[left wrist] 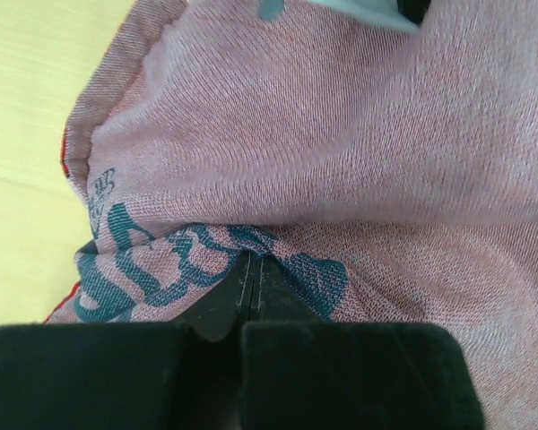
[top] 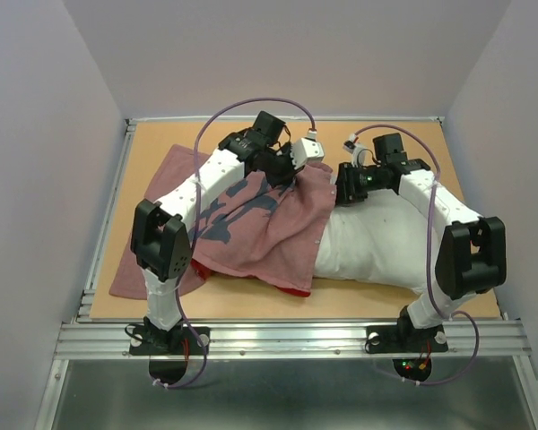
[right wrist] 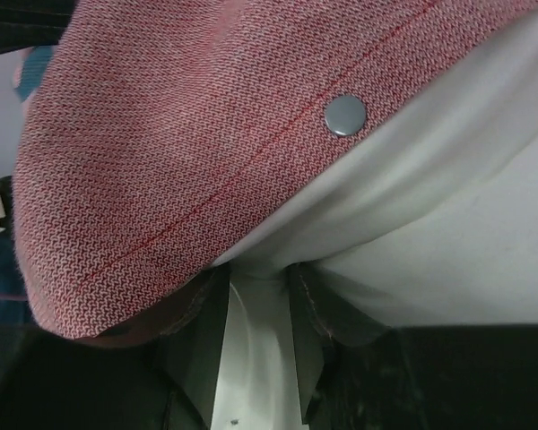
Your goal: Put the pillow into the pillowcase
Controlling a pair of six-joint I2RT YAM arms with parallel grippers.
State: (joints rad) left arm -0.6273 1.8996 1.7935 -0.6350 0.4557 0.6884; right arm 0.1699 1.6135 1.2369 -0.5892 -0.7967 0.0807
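Note:
The pillowcase [top: 251, 228] lies left of centre, pinkish-red with dark blue characters, and its right end is drawn over the left end of the white pillow [top: 377, 242]. My left gripper [top: 293, 170] is at the pillowcase's far edge. In the left wrist view the left gripper [left wrist: 254, 262] is shut on a pinch of the printed pillowcase cloth [left wrist: 323, 134]. My right gripper [top: 343, 188] sits at the pillow's far left corner, beside the opening. In the right wrist view the right gripper [right wrist: 258, 273] is part open around a fold of the pillow [right wrist: 448, 224], just under the pillowcase hem [right wrist: 161, 134], which has a metal snap [right wrist: 345, 115].
The wooden tabletop [top: 161, 143] is boxed in by grey walls on the left, back and right. A metal rail [top: 287, 336] runs along the near edge by the arm bases. Purple cables [top: 251, 106] loop above both wrists. The pillowcase's left end stops just short of the board's left edge.

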